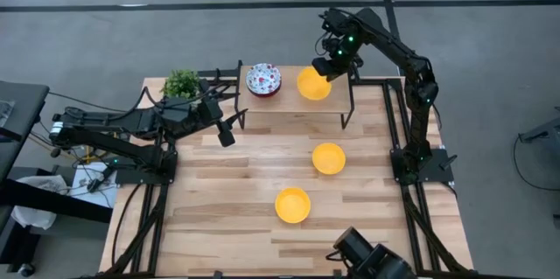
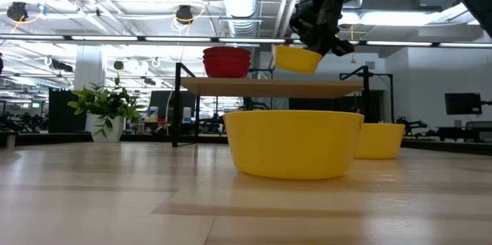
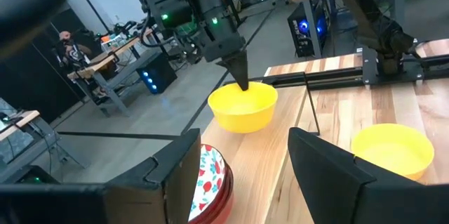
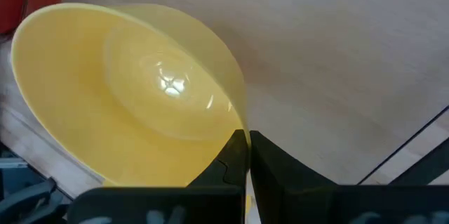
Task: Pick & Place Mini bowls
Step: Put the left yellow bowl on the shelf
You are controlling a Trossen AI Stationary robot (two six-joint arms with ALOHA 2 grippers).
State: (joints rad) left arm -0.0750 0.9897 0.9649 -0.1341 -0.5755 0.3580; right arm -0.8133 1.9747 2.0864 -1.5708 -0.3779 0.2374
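Observation:
Three glossy yellow mini bowls show. My right gripper [image 1: 322, 69] is shut on one of them [image 1: 312, 84] over the raised wooden shelf [image 1: 293, 102] at the table's far side. The other two yellow bowls [image 1: 328, 157] [image 1: 292, 205] sit on their bases on the table. A stack of floral bowls with red outsides [image 1: 263, 79] [image 2: 227, 61] stands on the shelf to the left of the held bowl. My left gripper [image 1: 227, 130] [image 3: 242, 175] is open, hovering left of the shelf and pointing toward the stack. My right gripper [image 4: 247, 143] pinches the yellow bowl's rim [image 4: 237, 120], one finger inside the bowl and one outside. The fingers come from above, pointing down at the rim's far right side [image 3: 243, 87]. The bowl [image 2: 297, 58] hangs tilted, a little above the shelf top.
A small green potted plant [image 1: 182, 84] stands at the table's far left corner, close to my left arm. The shelf stands on thin black legs [image 1: 347, 113]. Bare wood lies on the near left of the table [image 1: 210, 209]. A camera mount [image 1: 367, 257] sits at the near edge.

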